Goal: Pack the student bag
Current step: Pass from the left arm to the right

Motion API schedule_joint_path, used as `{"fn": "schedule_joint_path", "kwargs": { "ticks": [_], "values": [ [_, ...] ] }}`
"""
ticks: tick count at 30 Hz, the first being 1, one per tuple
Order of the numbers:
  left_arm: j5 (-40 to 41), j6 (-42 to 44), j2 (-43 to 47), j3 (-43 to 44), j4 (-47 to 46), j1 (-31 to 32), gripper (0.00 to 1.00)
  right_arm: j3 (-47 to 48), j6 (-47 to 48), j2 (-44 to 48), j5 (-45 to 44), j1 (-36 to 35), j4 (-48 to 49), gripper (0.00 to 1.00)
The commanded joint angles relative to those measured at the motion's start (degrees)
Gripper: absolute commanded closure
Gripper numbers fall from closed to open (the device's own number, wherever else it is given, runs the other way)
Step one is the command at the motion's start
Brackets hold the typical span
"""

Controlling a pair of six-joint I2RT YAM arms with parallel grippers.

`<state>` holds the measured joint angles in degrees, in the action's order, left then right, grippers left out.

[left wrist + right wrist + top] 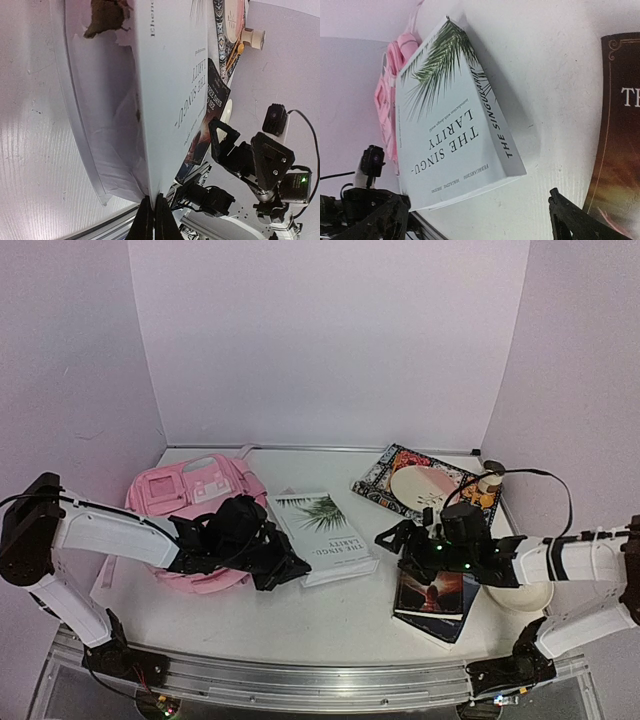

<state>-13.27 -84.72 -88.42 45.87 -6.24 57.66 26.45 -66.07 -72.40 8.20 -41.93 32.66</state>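
The pale-pink student bag (185, 502) lies flat at the left of the table; its edge shows in the right wrist view (387, 95). A white book titled "The Singularity" (322, 532) lies just right of it. My left gripper (292, 568) is shut on the book's near corner. In the left wrist view the fingers (152, 212) pinch the cover (175, 85), which is raised off the pages. My right gripper (402, 540) is open and empty, just right of the book. In its wrist view the book (450, 125) lies beyond the wide-apart fingers (477, 220).
A dark picture book (432, 602) lies under my right arm, also in the right wrist view (620, 150). A patterned book with a white plate (425, 485) and a small bottle (490, 482) sit at the back right. A white bowl (528, 597) is at the right edge.
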Motion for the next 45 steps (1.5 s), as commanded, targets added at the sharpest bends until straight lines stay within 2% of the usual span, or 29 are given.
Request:
{"fn": "schedule_joint_path", "kwargs": {
  "ticks": [1, 10, 19, 23, 30, 36, 41, 45],
  "values": [
    [1.4, -1.5, 1.0, 5.6, -3.7, -0.4, 1.00, -5.3, -8.8, 3.4, -1.3, -0.1, 9.6, 0.02],
    [1.5, -3.1, -2.6, 11.6, -4.7, -0.4, 1.00, -5.8, -14.7, -5.0, 1.4, -1.1, 28.9, 0.02],
    [0.0, -5.1, -5.3, 14.6, -6.6, -0.4, 1.00, -1.3, -20.3, -16.2, 0.0, -2.0, 41.4, 0.03],
    [-0.1, -6.3, -5.5, 14.5, -7.2, -0.4, 1.00, 1.7, -20.9, -19.7, 0.2, -2.0, 42.8, 0.06],
    [-0.7, -9.3, -5.7, 13.4, -11.7, 0.1, 1.00, 5.1, -23.2, -25.4, -2.0, -2.6, 48.3, 0.16],
    [-0.2, -9.9, -5.0, 13.2, -13.4, 0.4, 1.00, 7.3, -23.2, -26.8, -4.3, -2.9, 51.0, 0.27],
    [0.5, -10.4, -3.3, 11.0, -14.2, 0.4, 1.00, 8.2, -23.3, -28.0, -4.6, -2.9, 54.5, 0.38],
    [1.1, -10.6, -2.1, 8.5, -14.4, 0.5, 0.94, 8.3, -24.6, -29.4, -4.3, -2.9, 58.9, 0.50]
  ]
}}
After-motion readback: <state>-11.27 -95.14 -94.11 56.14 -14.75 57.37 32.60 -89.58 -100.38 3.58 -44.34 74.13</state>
